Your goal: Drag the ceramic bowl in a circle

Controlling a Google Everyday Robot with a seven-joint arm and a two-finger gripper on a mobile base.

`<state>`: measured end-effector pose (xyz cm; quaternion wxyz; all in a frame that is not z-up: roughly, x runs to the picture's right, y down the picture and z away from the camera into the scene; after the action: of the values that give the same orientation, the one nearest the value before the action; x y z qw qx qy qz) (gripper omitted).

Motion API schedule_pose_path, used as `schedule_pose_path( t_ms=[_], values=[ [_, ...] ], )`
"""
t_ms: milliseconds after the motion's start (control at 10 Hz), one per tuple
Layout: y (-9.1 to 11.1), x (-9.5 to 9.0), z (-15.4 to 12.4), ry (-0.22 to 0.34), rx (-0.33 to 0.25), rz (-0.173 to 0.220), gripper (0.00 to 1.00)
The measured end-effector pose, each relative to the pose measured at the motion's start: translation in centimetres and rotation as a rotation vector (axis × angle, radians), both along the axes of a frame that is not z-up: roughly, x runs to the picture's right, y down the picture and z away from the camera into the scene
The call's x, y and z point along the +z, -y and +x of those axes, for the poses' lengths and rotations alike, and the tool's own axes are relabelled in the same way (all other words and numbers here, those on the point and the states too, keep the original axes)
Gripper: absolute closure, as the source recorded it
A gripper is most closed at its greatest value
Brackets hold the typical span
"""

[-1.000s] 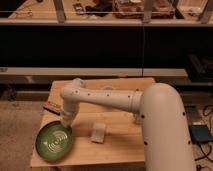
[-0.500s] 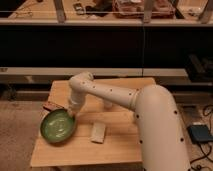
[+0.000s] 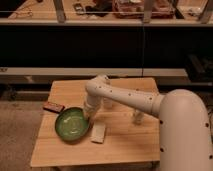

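My pincer is clenched, down at the right rim of the bowl; can't tell if the rim is actually pinched, my wrist covers the contact. Bowl: green, glossy, on the front-left part of the desk, near the left edge. White flat packet lies just beside the bowl's right side, right below the pincer, closest thing in the way. Dark bar sits at the desk's left edge, just behind the bowl, close to its rim. Pale cup stands well apart to the right, partly behind my arm. Arm runs across mid-desk from my body, which blocks the desk's right-front corner. Behind: dark wall, a shelf up top with cluttered items, cut off by the frame. No readable writing on packet or bar. Another pale shape behind my arm, too blurred to name.
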<state>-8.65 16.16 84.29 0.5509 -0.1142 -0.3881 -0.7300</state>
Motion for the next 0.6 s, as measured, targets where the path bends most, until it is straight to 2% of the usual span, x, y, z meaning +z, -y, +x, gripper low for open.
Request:
schedule_pose_path(
  t_ms=[300,500,600],
  values=[
    [-2.0,-3.1,3.2,-0.030,-0.070,0.021,1.00],
    [-2.9,-4.4,2.8,-0.011,-0.122,0.045,1.00],
    [-3.6,-5.1,1.7,0.015,-0.150,0.054,1.00]
  ],
)
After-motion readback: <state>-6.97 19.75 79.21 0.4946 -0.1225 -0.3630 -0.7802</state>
